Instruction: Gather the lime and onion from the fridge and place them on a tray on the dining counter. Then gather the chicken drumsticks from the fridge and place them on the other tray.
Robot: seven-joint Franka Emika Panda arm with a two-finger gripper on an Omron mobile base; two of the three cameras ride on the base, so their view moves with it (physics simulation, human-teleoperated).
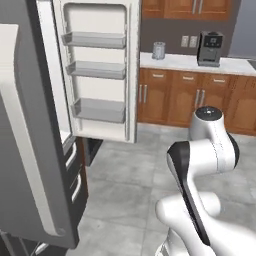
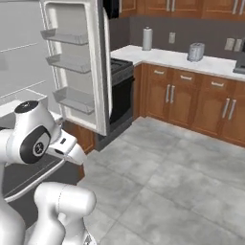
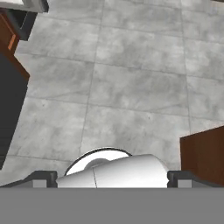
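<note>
In the left base view the tall dark-grey French-door fridge (image 1: pixel 35 150) fills the left, its far door swung open with empty white door shelves. The white arm is folded low at the near right.

In the right base view that open fridge door (image 2: pixel 81 62) stands far left, beside a black oven; the arm's elbow bends near left.

In the hand view the tool (image 3: pixel 111 177) points down at grey floor tiles; its fingertips (image 3: pixel 43 177) stand wide apart, holding nothing.

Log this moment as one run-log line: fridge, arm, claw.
fridge: doors open, door shelves look empty | arm: folded beside fridge | claw: aimed at floor tiles, open or shut unclear, nothing seen held
</note>
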